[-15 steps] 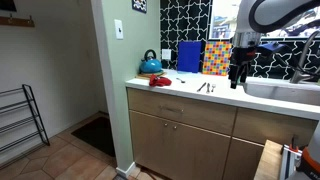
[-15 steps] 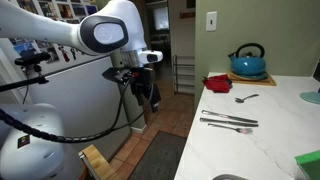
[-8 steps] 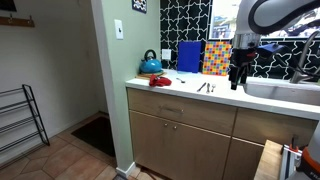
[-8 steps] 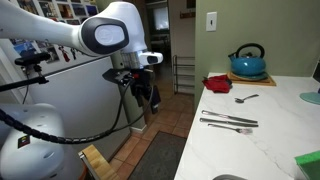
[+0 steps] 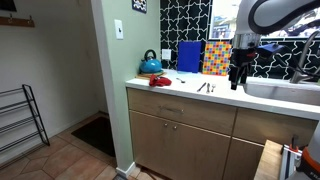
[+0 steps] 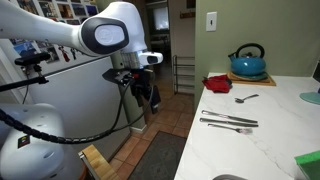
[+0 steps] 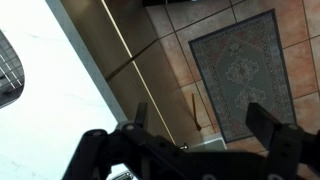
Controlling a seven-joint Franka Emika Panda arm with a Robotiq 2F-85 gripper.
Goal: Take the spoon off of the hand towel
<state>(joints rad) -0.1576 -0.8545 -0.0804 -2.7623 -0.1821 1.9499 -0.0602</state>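
The spoon (image 6: 246,99) lies flat on the white counter (image 6: 285,135), just beside the rumpled red hand towel (image 6: 217,83). Its long axis runs from the counter's front edge toward the back. The end nearer the towel is the bowl. The gripper (image 6: 146,97) hangs beyond the counter's edge above the floor, with its fingers (image 7: 268,128) spread wide.

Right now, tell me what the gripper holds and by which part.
Nothing. The gripper is open and empty; the spoon lies on the counter.
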